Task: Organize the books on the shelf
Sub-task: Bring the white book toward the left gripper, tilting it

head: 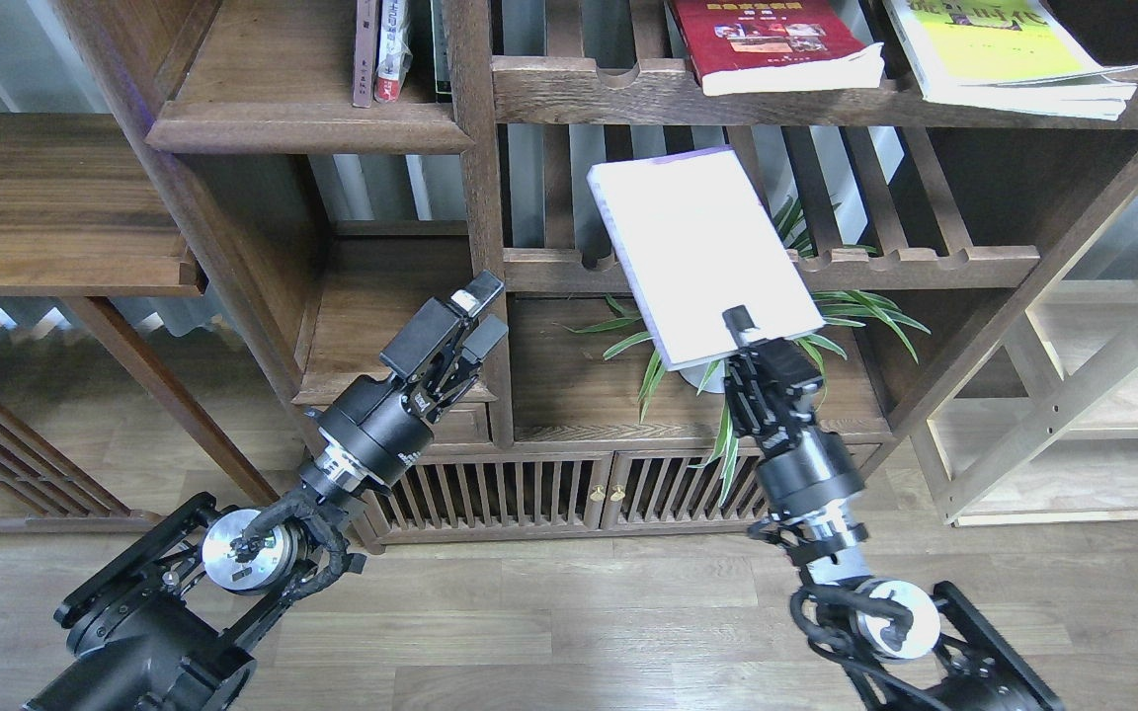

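Observation:
My right gripper [739, 331] is shut on the lower edge of the pale lavender-white book [702, 247] and holds it tilted in the air in front of the slatted middle rack. The dark red book [776, 39] and the yellow-green book [1004, 49] lie flat on the upper slatted rack at the top right. The solid dark shelf [302, 128] with a moulded front edge is at the upper left. My left gripper [482, 316] is open and empty, low beside the vertical post, below that shelf.
Thin brown and white/red-spined books [381, 49] stand at the shelf's right end. A potted spider plant [727, 365] sits behind my right wrist. A low cabinet with slatted doors [529, 489] and a small drawer [460, 425] lies below. A vertical post [480, 197] divides the bays.

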`<state>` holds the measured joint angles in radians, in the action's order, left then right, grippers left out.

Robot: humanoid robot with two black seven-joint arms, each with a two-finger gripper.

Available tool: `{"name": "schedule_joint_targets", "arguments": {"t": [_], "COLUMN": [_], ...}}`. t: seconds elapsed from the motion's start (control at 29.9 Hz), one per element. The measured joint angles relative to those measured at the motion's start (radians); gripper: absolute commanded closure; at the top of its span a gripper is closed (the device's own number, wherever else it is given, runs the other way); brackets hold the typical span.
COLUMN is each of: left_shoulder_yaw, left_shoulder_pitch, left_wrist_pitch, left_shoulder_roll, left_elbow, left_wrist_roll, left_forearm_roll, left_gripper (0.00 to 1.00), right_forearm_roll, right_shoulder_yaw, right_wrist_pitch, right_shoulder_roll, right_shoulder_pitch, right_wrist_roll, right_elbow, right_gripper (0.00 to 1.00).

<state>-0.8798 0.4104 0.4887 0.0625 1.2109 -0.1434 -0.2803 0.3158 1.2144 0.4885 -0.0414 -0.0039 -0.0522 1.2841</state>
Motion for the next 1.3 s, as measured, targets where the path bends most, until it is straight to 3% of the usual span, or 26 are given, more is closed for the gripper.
{"name": "schedule_joint_targets", "arguments": {"t": [0.1, 0.27, 0.53, 0.84, 1.3], "left_shoulder_yaw": [0.0, 0.0, -0.005, -0.013, -0.01], "left_shoulder_pitch": [0.025, 0.035, 0.057, 0.063, 0.066], "left_wrist_pitch": [0.0, 0.0, 0.0, 0.0, 0.0], "left_shoulder_roll": [-0.014, -0.025, -0.019, 0.001, 0.04], "left_elbow": [-0.035, -0.061, -0.075, -0.084, -0.113], "left_wrist_roll": [-0.035, -0.14, -0.18, -0.292, -0.307], "left_forearm_roll": [-0.017, -0.091, -0.106, -0.106, -0.092], "left_gripper": [0.01, 0.01, 0.01, 0.01, 0.09], "right_forearm_roll": [-0.016, -0.024, -0.026, -0.058, -0.062], "right_shoulder_yaw": [-0.028, -0.059, -0.12, -0.188, -0.191], "right_wrist_pitch": [0.0, 0.0, 0.0, 0.0, 0.0], "right_shoulder_roll": [0.017, 0.021, 0.015, 0.014, 0.018], "right_shoulder_pitch": [0.011, 0.01, 0.005, -0.008, -0.009], "right_wrist_roll": [0.0, 0.0, -0.008, -0.01, -0.011], "right_elbow": [0.0, 0.0, 0.005, 0.006, 0.005], "right_gripper": [0.97, 0.97, 0.97, 0.96, 0.96]}}
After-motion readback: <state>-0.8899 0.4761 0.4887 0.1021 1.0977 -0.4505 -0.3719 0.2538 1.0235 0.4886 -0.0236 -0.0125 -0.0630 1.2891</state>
